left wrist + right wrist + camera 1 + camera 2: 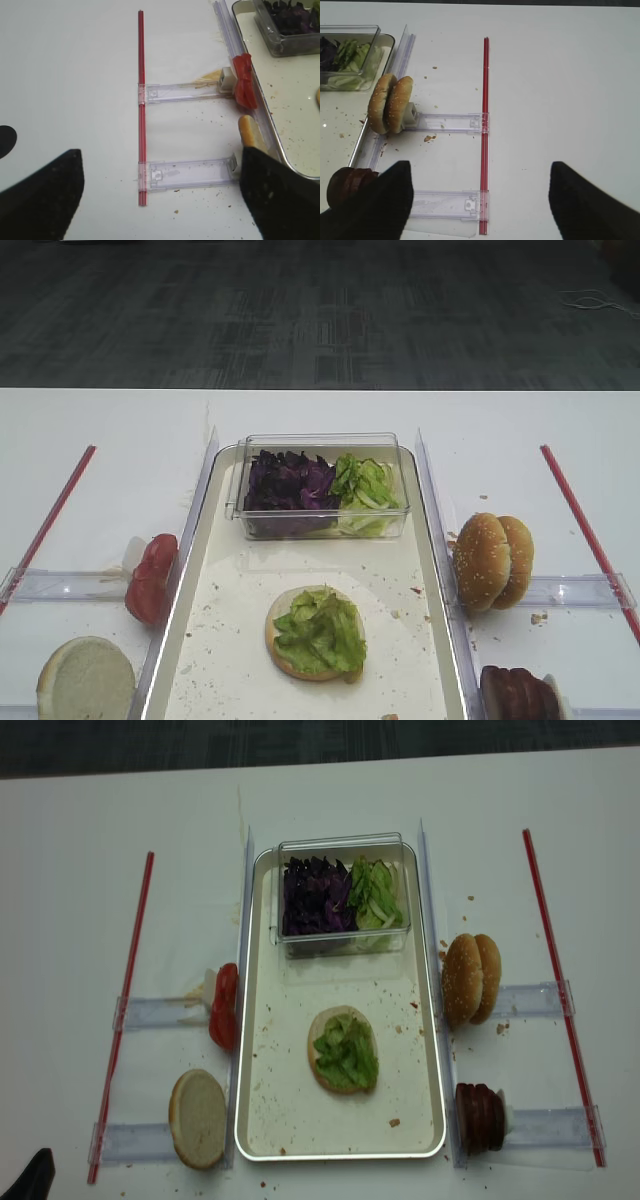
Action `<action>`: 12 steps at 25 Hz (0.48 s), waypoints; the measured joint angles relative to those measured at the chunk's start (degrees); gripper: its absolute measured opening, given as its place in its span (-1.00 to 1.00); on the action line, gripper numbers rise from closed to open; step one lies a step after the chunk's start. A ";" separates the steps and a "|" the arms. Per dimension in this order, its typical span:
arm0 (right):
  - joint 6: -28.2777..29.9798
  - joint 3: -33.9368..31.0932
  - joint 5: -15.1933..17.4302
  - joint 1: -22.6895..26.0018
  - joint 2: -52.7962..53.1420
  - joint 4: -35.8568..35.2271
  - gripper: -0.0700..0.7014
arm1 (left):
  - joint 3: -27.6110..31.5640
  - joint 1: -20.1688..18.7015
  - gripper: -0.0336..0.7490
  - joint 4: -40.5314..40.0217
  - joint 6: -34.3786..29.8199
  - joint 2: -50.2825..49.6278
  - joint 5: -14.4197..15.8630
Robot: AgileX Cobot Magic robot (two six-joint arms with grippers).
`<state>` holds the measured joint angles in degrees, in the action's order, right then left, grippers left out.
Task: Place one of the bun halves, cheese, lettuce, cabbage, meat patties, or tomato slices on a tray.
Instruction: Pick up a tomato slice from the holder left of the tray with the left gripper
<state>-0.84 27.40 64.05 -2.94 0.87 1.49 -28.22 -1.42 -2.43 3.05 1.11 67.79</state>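
While tray (255, 1020) holds box (343, 845), red rods (125, 1010) flank

White table (120, 430) — two red strips (128, 1010), clear plastic holders (451, 122), clear box (320, 445).

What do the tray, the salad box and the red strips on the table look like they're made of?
Tray: likely metal, judging by its shiny silvery rolled rim; the floor looks pale, matte and crumb-speckled.
Box: clear hard plastic, probably; the cabbage and lettuce show through its walls.
Red strips: thin, straight, glossy, possibly plastic rod or tape; the pictures leave that open.
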 joint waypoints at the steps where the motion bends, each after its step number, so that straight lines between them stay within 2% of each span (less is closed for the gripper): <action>1: 0.00 0.00 0.00 0.00 0.00 0.00 0.71 | 0.00 0.00 0.66 0.00 0.00 0.00 0.00; 12: 0.00 0.00 0.00 0.00 0.00 0.00 0.71 | 0.00 0.00 0.66 0.00 0.00 0.00 0.00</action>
<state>-0.84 27.40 64.05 -2.94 0.87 1.49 -28.22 -1.42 -2.43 3.05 1.11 67.79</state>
